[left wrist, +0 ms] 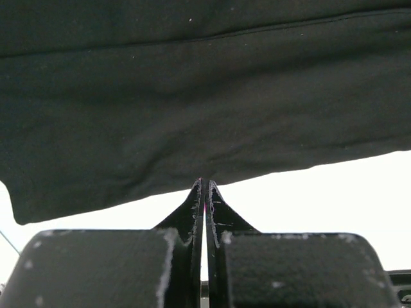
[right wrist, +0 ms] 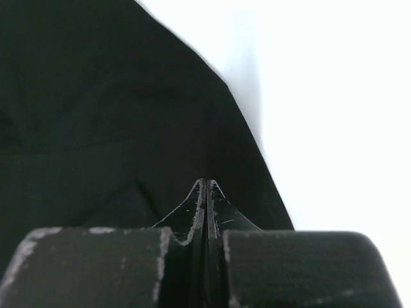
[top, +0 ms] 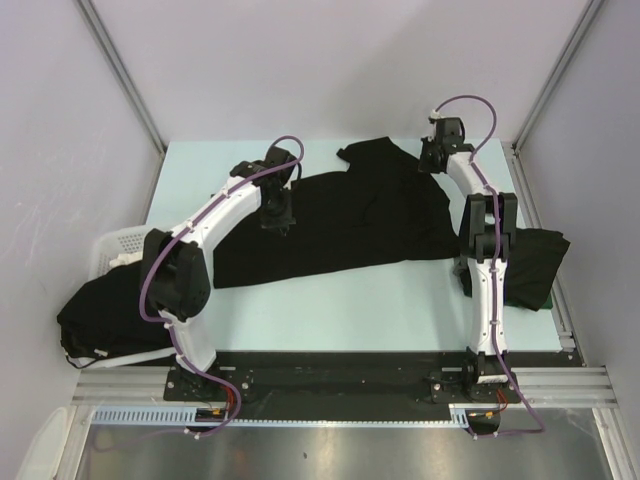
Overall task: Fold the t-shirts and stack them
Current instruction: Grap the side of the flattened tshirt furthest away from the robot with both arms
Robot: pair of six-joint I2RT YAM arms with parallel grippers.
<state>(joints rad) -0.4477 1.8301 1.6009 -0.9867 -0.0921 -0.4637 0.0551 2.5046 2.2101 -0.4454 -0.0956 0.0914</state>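
Note:
One black t-shirt [top: 345,225] lies spread across the middle of the pale table. My left gripper [top: 275,222] is raised over its left end. In the left wrist view the gripper [left wrist: 204,184] is shut, its tips clear of the shirt's near hem [left wrist: 192,115]. My right gripper [top: 435,160] is at the shirt's far right corner. The right wrist view shows that gripper [right wrist: 205,183] shut too, its tips on the black cloth [right wrist: 115,128] close to the shirt's edge. A folded black t-shirt [top: 535,265] sits at the right edge of the table.
A white slotted basket [top: 118,243] hangs off the table's left side, with more black shirts [top: 105,315] heaped in and over it. Grey walls and metal frame posts enclose the table on three sides. The arms' bases stand on the black rail at the near edge.

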